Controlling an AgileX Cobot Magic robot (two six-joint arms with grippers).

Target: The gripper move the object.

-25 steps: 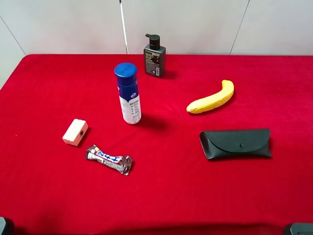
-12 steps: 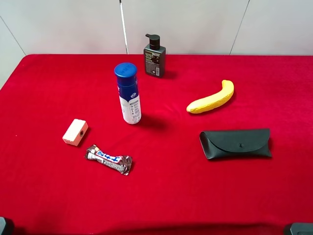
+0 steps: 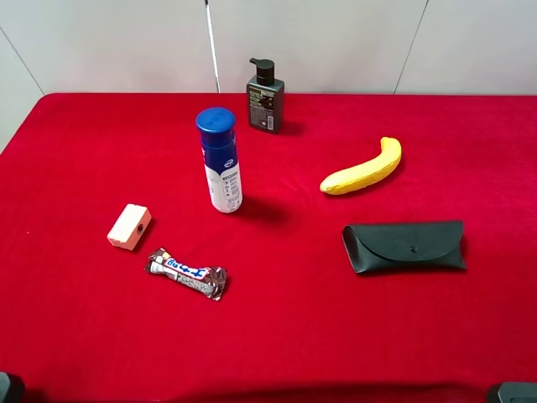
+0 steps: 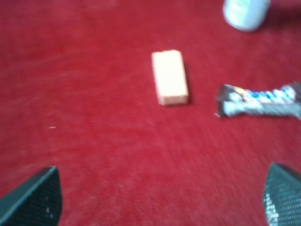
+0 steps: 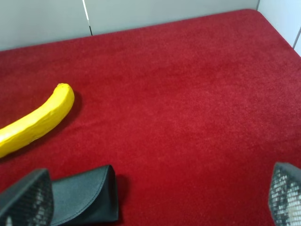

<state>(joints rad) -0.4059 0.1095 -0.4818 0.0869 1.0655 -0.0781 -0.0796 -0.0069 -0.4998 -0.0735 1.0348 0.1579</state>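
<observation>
The yellow banana (image 3: 363,168) lies on the red cloth at the right, behind a black glasses case (image 3: 404,246). In the right wrist view the banana (image 5: 35,120) lies ahead of my right gripper (image 5: 155,197), which is open, empty and well above the table's front right. One end of the case (image 5: 84,193) sits by one fingertip. My left gripper (image 4: 157,200) is open and empty at the front left, facing the cream block (image 4: 170,76) and the candy bar (image 4: 258,101). Only dark tips of both arms show at the exterior view's bottom corners.
A blue-capped white bottle (image 3: 221,159) stands left of centre. A dark pump bottle (image 3: 265,98) stands at the back. The cream block (image 3: 129,227) and candy bar (image 3: 187,273) lie at the front left. The red cloth (image 3: 294,336) ends at a pale wall behind.
</observation>
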